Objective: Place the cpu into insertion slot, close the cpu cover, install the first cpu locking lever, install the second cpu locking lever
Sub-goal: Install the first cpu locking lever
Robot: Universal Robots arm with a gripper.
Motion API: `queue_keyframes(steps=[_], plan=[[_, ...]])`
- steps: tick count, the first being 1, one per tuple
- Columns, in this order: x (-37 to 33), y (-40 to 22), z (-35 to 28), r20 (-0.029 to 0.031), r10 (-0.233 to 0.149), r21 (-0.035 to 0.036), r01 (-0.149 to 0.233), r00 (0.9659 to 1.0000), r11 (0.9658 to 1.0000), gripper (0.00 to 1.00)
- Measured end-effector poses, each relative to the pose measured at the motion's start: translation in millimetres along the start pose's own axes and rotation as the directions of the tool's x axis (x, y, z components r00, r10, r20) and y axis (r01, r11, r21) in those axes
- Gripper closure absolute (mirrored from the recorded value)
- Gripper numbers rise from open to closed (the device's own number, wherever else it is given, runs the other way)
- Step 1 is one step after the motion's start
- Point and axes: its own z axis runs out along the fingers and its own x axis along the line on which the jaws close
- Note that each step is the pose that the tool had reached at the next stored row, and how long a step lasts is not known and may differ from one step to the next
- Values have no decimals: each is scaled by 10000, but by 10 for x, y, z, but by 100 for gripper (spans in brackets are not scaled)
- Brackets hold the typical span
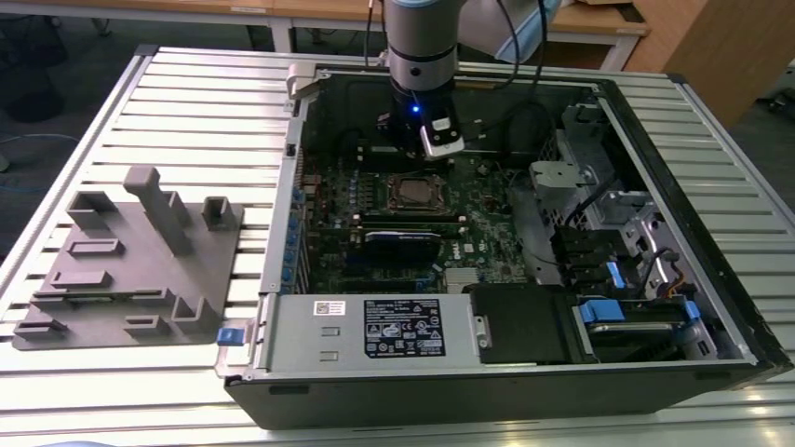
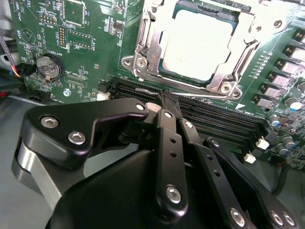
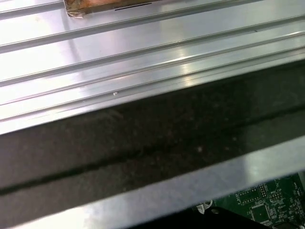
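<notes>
the cpu (image 2: 198,45) lies flat in the insertion slot (image 1: 410,192), its pale metal top facing up and showing through the window of the cpu cover (image 2: 147,43). the cover is folded down around the chip, with its silvery frame lying on the chip's edges. a thin silvery rod runs along the near edge of the socket in the second wrist view; it may be one of the locking levers, but i cannot tell whether it is latched. just beside that edge is the gripper (image 2: 163,98). its black jaws look pressed together with nothing between them, and their tips are over the long black memory slots (image 2: 214,114) next to the socket. in the exterior view the gripper (image 1: 437,149) hangs from the arm just beyond the socket, inside the open computer case (image 1: 708,214). the green board (image 2: 95,47) spreads around the socket and carries a round coin battery (image 2: 49,67) well apart from the chip. a labelled metal box (image 1: 372,326) sits at the case's near edge. the case rests on a ribbed aluminium surface (image 1: 199,102), and a grey moulded fixture (image 1: 125,251) lies on it toward the exterior view's left, apart from the case.
</notes>
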Motion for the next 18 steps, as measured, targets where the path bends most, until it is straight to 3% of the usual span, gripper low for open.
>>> queue_keyframes(steps=[3,8,18], plan=[[1,0,2,51,-8,9,8,10000,10000,89],[14,-5,7,193,-32,-15,32,9998,10000,89],[63,-18,12,279,-43,-39,44,9996,10000,89]])
